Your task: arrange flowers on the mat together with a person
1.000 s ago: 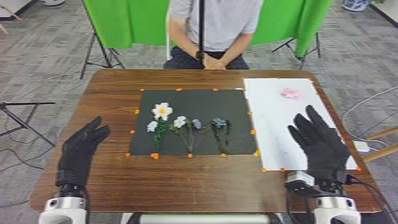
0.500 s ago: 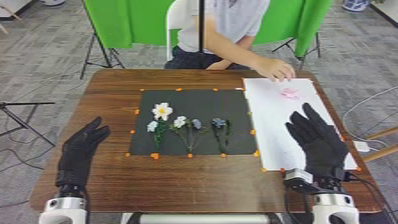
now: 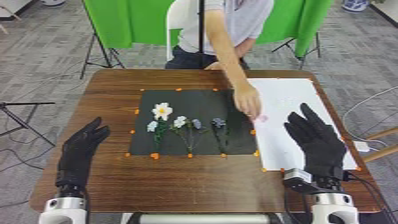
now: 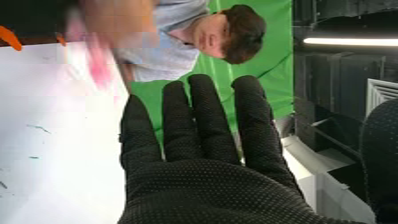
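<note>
"Brown wood for the surface point(image 3: 111, 97), is it?"

"Yes, it spreads beneath and between both robot hands. Next in size is the black mat point(image 3: 187, 100), also between them and reaching farther forward."

"And beside that?"

"A white sheet point(image 3: 284, 95), running under the right robot hand point(image 3: 318, 150) and on past its fingertips."

"How are the robot hands?"

"The right wide, the left about half open. The left robot hand point(image 3: 78, 150) has its fingers loosely extended, over the wood to the left of the mat. The right has its fingers straight, in the head view and the wrist view alike."

"And the person?"

"The person's hand point(image 3: 248, 102) is down where mat and sheet meet, forward and to the left of the right robot hand."

"Where are the flowers?"

"The large white flower point(image 3: 162, 111) lies on the mat, forward and right of the left robot hand. Smaller white, purple and blue blooms with green stems lie in a row between the robot hands. The pink flower point(image 3: 260, 119) is by the person's fingertips, left of the right robot hand's fingertips; its grip is too blurred to tell."

"Smallest?"

"Orange tabs point(image 3: 155, 156) around the mat's edge, between the robot hands."
</note>
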Robot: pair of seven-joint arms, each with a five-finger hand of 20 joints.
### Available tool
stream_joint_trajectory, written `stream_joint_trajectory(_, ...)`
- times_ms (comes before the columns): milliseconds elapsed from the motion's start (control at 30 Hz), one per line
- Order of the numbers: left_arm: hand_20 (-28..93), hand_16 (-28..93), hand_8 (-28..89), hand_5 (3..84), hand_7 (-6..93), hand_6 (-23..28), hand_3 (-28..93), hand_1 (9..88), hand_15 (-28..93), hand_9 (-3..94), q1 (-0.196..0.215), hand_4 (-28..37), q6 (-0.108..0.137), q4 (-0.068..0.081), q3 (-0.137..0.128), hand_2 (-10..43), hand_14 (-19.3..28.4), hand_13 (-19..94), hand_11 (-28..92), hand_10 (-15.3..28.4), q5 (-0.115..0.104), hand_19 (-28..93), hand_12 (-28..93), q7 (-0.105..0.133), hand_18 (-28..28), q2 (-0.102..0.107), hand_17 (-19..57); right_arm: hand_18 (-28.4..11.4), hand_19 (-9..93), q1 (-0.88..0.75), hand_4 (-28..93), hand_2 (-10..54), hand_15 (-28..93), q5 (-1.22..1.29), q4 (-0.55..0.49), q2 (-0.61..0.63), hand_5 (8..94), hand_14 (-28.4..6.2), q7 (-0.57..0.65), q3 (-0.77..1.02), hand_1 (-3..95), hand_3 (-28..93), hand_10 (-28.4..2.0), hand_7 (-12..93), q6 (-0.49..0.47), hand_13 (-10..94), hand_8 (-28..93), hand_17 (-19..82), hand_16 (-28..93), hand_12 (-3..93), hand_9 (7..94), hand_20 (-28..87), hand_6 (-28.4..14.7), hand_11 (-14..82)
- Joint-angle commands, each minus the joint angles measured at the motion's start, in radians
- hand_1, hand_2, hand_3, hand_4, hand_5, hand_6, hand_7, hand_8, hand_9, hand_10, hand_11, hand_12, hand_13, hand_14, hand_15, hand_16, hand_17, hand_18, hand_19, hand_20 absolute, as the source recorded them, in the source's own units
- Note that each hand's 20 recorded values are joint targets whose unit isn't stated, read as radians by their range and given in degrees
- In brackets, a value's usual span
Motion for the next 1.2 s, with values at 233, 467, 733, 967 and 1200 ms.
stream_joint_trajectory(233,17,-2,-6,45.0,6.3,6.0,72,22.8,10,46.3,0.007,-27.4,-0.012,0.008,0.001,-6.8,15.7,37,14,14.5,0.003,2,10,-0.005,10.4,-0.001,9.4,-14.1,1,0.0,-19,4.8,12,-0.012,0.004,0.004,40.2,-10.5,0.007,-0.003,2.7,77,-14.8,10,-0.012,32,-9,17,3,8.9,43.5,22,-0.7,4.7)
stream_joint_trajectory(467,17,-2,-6,45.1,6.2,6.0,72,22.6,10,46.4,0.004,-27.4,-0.014,0.01,0.001,-6.9,15.7,37,14,14.2,0.003,2,10,-0.004,10.4,-0.001,9.3,-14.1,1,0.006,-19,4.9,13,-0.013,0.008,0.006,41.3,-10.6,0.007,-0.006,2.7,77,-14.7,10,-0.012,33,-9,17,3,8.9,44.5,22,-0.7,4.9)
stream_joint_trajectory(733,17,-2,-6,45.0,6.2,5.9,72,22.7,10,46.4,0.009,-27.4,-0.012,0.007,0.002,-6.8,15.7,37,14,14.1,0.003,2,10,-0.004,10.5,-0.005,9.2,-14.1,1,0.001,-19,5.0,13,-0.017,0.009,0.002,44.3,-10.8,0.014,-0.006,2.7,77,-14.9,10,-0.012,33,-9,17,3,9.1,45.8,22,-1.1,5.2)
stream_joint_trajectory(967,17,-2,-6,45.0,6.2,5.9,72,22.7,10,46.4,0.004,-27.3,-0.006,0.008,0.005,-6.8,15.7,37,14,14.0,0.002,2,10,-0.001,10.5,-0.004,9.2,-14.0,1,0.0,-19,5.0,13,-0.02,0.009,-0.004,45.4,-10.9,0.013,-0.004,2.7,77,-15.0,10,-0.018,34,-9,17,3,9.2,46.7,22,-1.1,5.3)
stream_joint_trajectory(1200,17,-2,-6,45.2,6.2,6.0,72,22.7,10,46.6,0.011,-27.4,0.001,0.005,0.0,-6.9,15.7,37,14,14.1,-0.001,2,10,0.001,10.5,-0.005,9.2,-14.0,1,-0.001,-19,5.1,13,-0.026,0.011,-0.005,46.0,-10.7,0.021,-0.007,2.7,77,-14.9,11,-0.028,34,-9,18,3,9.2,47.0,22,-1.0,5.4)
